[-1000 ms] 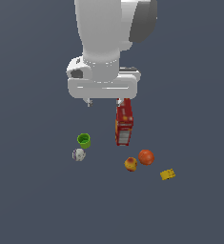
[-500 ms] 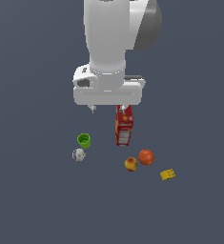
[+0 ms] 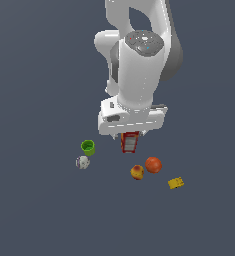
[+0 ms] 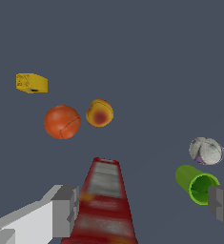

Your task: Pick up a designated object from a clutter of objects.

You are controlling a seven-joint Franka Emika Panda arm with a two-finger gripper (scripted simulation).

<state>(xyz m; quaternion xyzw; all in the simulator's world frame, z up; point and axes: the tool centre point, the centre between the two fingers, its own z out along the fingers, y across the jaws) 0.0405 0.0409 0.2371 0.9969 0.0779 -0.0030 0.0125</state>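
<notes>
White-grey ball (image 3: 82, 162) and green cup (image 3: 88, 147) at exterior view's left, gripper (image 4: 144, 209) jaws wide above red box (image 3: 130, 142), then yellow-red fruit (image 3: 137, 172) close beside orange sphere (image 3: 153, 164), yellow block (image 3: 176, 183) rightmost.

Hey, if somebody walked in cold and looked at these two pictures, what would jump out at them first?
The big white arm fills the upper exterior view, its open gripper hanging over the upright red box. Next, the bright items scattered on the dark floor: the orange sphere close beside a yellow-red fruit, a yellow block toward the exterior view's right, and a green cup with a white-grey ball toward its left.
</notes>
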